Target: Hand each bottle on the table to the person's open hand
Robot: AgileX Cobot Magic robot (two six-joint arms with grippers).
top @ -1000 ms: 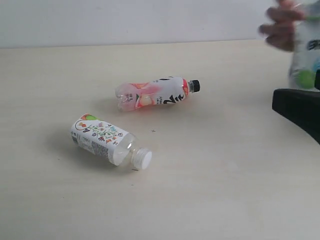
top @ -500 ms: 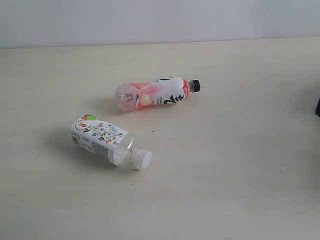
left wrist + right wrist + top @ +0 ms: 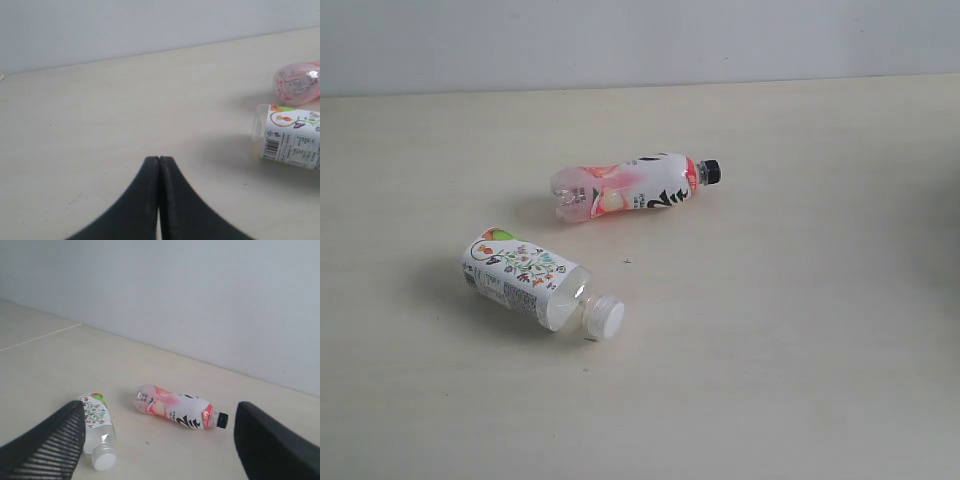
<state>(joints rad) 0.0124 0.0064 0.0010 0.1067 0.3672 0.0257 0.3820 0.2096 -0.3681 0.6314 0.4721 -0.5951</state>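
Two bottles lie on their sides on the table [image 3: 790, 330]. The pink-white bottle [image 3: 632, 185] with a black cap rests near the middle; it also shows in the right wrist view [image 3: 177, 410] and partly in the left wrist view [image 3: 299, 83]. The squat floral bottle [image 3: 528, 278] with a white cap lies nearer the front left, seen too in the wrist views [image 3: 97, 430] [image 3: 290, 143]. My left gripper [image 3: 159, 160] is shut and empty, well short of the floral bottle. My right gripper [image 3: 160, 425] is open, empty, raised and facing both bottles. The person's open hand is out of view.
A pale wall [image 3: 640, 40] runs along the table's far edge. A tiny dark speck [image 3: 626, 262] marks the tabletop between the two bottles. Neither arm shows in the exterior view.
A second ago a hand at the far right held a bottle above my right gripper. Hand, bottle and gripper have all left the exterior view. The two lying bottles have not moved.
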